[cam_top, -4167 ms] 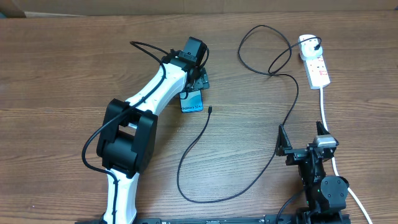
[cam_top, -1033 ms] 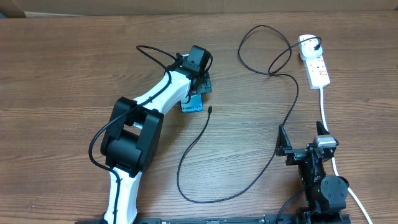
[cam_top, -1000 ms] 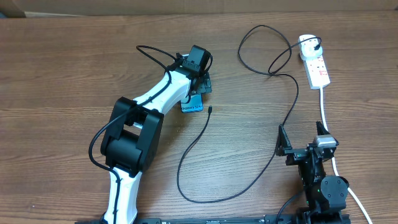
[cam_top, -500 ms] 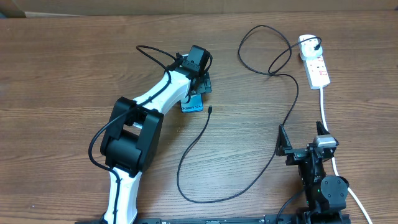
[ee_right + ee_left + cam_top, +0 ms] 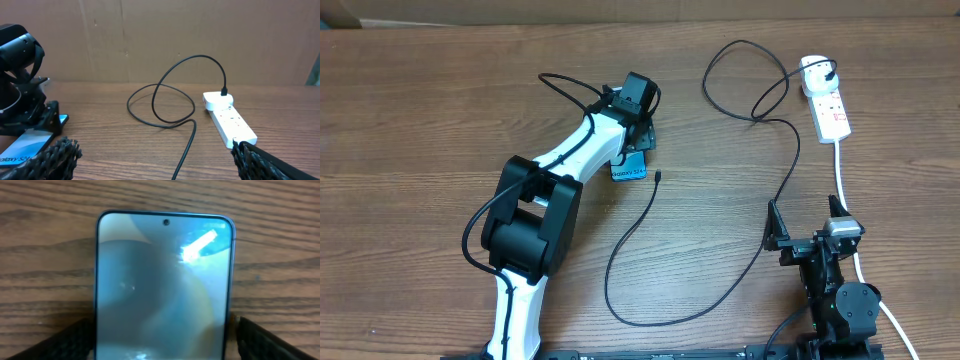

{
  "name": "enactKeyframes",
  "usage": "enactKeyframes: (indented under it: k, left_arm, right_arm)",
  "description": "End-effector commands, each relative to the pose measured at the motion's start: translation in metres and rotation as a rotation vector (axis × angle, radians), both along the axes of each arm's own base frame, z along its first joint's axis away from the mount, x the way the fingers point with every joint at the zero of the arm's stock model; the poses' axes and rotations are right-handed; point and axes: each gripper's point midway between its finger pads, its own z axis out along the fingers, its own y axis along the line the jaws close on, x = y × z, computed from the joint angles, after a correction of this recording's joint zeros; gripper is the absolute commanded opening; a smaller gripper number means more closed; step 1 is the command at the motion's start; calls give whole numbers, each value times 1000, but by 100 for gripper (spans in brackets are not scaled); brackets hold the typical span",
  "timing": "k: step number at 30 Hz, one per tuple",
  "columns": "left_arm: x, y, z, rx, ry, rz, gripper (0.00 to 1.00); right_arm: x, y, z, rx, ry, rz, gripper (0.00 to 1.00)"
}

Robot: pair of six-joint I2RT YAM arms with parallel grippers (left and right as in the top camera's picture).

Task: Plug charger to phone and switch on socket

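Observation:
The phone (image 5: 165, 280) lies flat on the table, screen up, with only its lower end (image 5: 628, 171) showing from above. My left gripper (image 5: 636, 148) is down over it, open. Its fingers (image 5: 65, 342) straddle the phone's long edges, with a sliver of wood showing at the right edge. The charger (image 5: 790, 165) is a black cable looping across the table. Its connector tip (image 5: 659, 177) lies loose just right of the phone, and its plug (image 5: 224, 91) sits in the white socket (image 5: 828, 105). My right gripper (image 5: 807, 226) hangs open and empty near the front edge.
The socket's thick white cord (image 5: 848, 185) runs toward the front, past my right arm. A brown cardboard wall (image 5: 200, 35) stands behind the table. The cable's loop (image 5: 160, 102) lies between the phone and the socket.
My left arm shifted slightly right over the phone some seconds back. In the last half second its fingers drew a little closer to the phone's edges. The right arm and the cable are unmoved.

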Motion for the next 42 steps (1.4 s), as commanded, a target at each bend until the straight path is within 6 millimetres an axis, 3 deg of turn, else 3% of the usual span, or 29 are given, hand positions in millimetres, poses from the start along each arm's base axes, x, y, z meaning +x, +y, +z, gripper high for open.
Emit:
enactKeyframes:
  k: [1, 6, 10, 13, 15, 16, 21, 33, 37, 42]
  left_arm:
    - [-11, -3, -19, -16, 62, -9, 88]
    - [-11, -3, -19, -16, 62, -9, 88]
    - [-10, -4, -19, -17, 61, -9, 75]
    - [-10, -4, -19, -17, 61, -9, 72]
    - [-10, -4, -19, -17, 61, -9, 77]
    - [-10, -4, -19, -17, 61, -9, 89]
    - [-12, -6, -20, -33, 68, -15, 100]
    - [-14, -5, -20, -28, 78, -16, 100]
    - [-15, -5, -21, -25, 85, -15, 91]
    - [-16, -4, -21, -23, 88, -15, 91]
  right_arm:
    - [0, 0, -1, -1, -5, 0, 100]
    - [0, 0, -1, -1, -5, 0, 100]
    - [0, 0, -1, -1, -5, 0, 100]
    - [0, 0, -1, -1, -5, 0, 100]
    - [0, 0, -1, -1, -5, 0, 100]
    - [0, 0, -1, -1, -5, 0, 100]
    - [0, 0, -1, -1, -5, 0, 100]
    - [0, 0, -1, -1, -5, 0, 100]
    - [0, 0, -1, -1, -5, 0, 100]
    - [0, 0, -1, -1, -5, 0, 100]
